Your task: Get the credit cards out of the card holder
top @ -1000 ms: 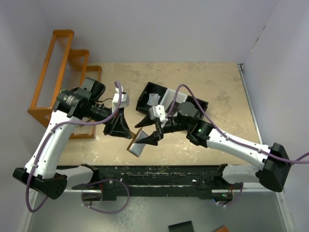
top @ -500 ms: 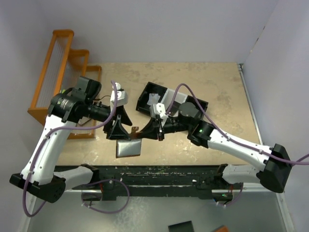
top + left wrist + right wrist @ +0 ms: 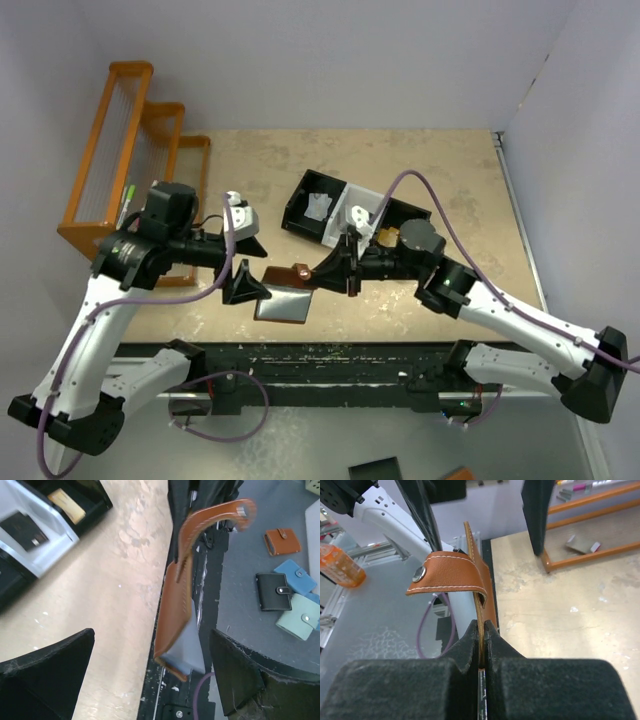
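The card holder, a brown leather wallet with pale blue-grey lining, hangs open above the table's near edge. My right gripper is shut on its brown edge, and the snap tab curls over to the left. My left gripper stands open just left of the card holder, its fingers apart from it on either side. A dark credit card and a gold one lie in the tray's compartments.
A black-and-white compartment tray stands behind the grippers at mid-table. An orange wire rack stands along the left edge. Several small wallets lie on the grey surface beyond the table's near edge.
My left gripper opened and let go of the card holder. My right gripper shut on its edge, and the card holder has swung right and flatter.
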`<state>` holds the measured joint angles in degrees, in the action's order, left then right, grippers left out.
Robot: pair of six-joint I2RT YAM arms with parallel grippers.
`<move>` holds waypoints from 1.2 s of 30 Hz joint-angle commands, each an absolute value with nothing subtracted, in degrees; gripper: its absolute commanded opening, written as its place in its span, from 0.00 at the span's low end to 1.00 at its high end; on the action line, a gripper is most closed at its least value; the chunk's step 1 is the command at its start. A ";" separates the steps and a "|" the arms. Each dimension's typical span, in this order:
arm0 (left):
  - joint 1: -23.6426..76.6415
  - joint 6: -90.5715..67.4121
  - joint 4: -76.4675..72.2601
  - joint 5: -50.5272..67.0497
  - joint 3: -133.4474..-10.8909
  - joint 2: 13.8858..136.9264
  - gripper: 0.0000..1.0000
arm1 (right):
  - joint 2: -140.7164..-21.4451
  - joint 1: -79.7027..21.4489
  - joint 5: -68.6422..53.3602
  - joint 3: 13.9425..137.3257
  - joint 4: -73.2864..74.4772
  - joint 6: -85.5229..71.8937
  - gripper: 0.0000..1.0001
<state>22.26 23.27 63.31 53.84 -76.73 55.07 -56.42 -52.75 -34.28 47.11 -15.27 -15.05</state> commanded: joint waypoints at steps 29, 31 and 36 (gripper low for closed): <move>15.44 -22.91 27.79 79.37 -66.67 58.60 0.00 | -54.92 -51.94 -37.28 38.96 -38.45 -29.72 0.71; 15.21 -24.48 26.28 79.56 -66.90 58.51 0.00 | -54.28 -51.88 -37.06 38.28 -38.46 -29.83 0.71; 15.18 -28.49 22.28 79.10 -66.47 57.23 0.00 | -54.16 -51.93 -34.08 38.57 -38.50 -30.54 0.69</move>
